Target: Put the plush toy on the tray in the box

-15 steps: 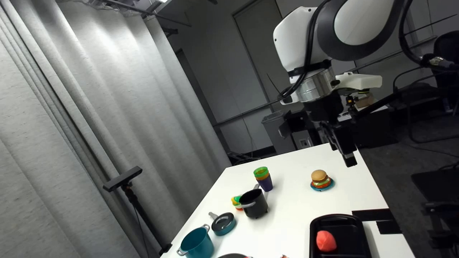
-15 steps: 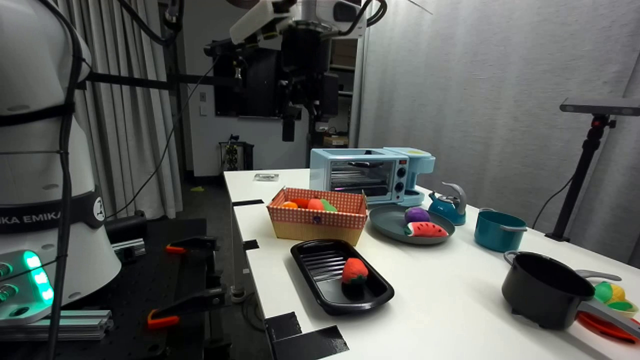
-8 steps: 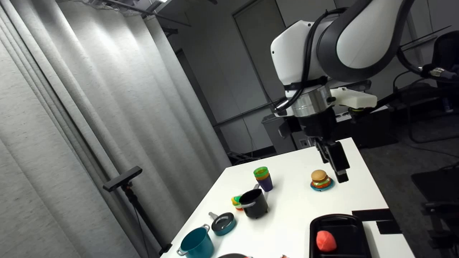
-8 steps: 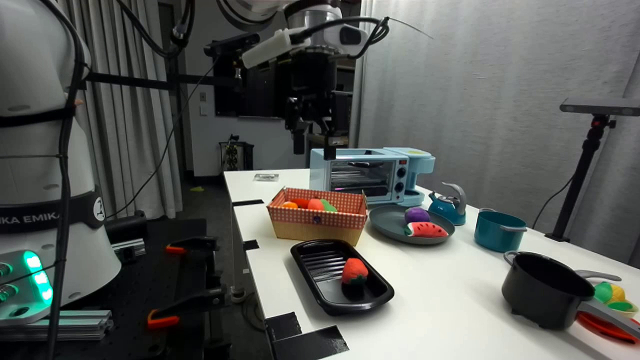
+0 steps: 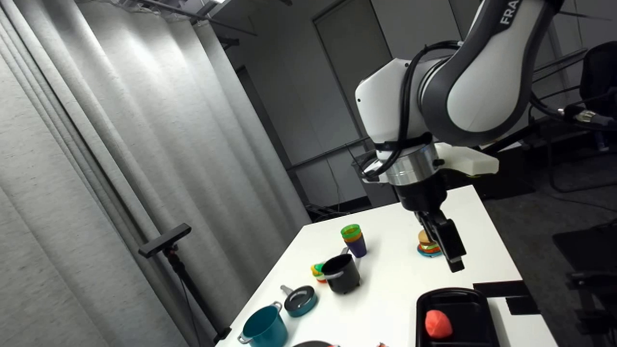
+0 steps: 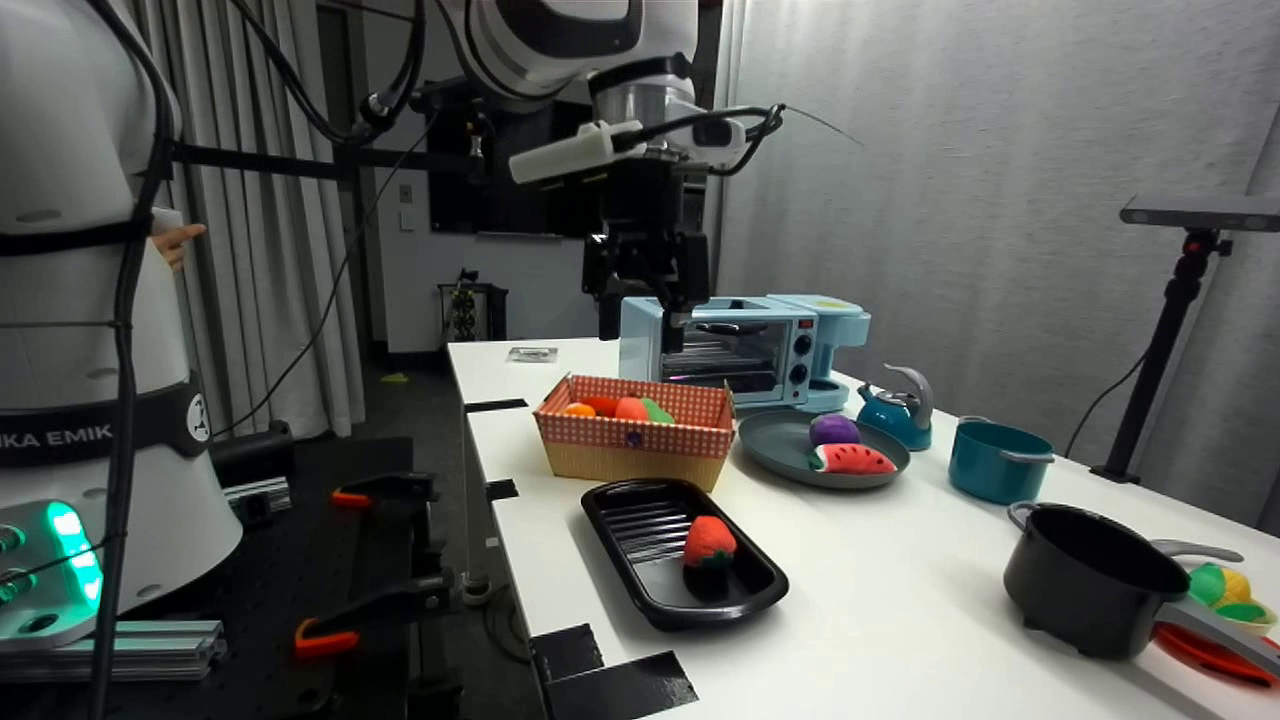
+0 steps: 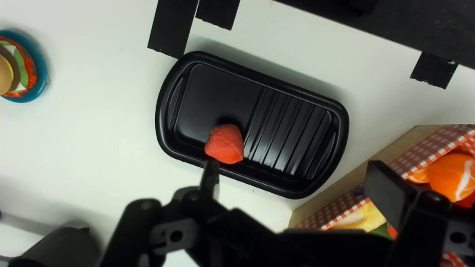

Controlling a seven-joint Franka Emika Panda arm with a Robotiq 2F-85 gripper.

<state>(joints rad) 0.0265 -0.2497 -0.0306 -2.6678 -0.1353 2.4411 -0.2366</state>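
Red-orange, small and strawberry-shaped, the plush toy (image 7: 225, 144) sits in the black rectangular low-rimmed tray (image 7: 215, 94), tip angled roughly toward the red-checked, tan-sided box (image 6: 635, 460). The black two-fingered gripper (image 7: 293, 168) hangs clear of it, spread and pinching nothing — and in the wrist view the toy lies up and left of its gap's middle, so a sideways shift probably comes first.

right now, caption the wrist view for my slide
Open, empty gripper; plush strawberry on a black tray between toy burger and gingham-trimmed box
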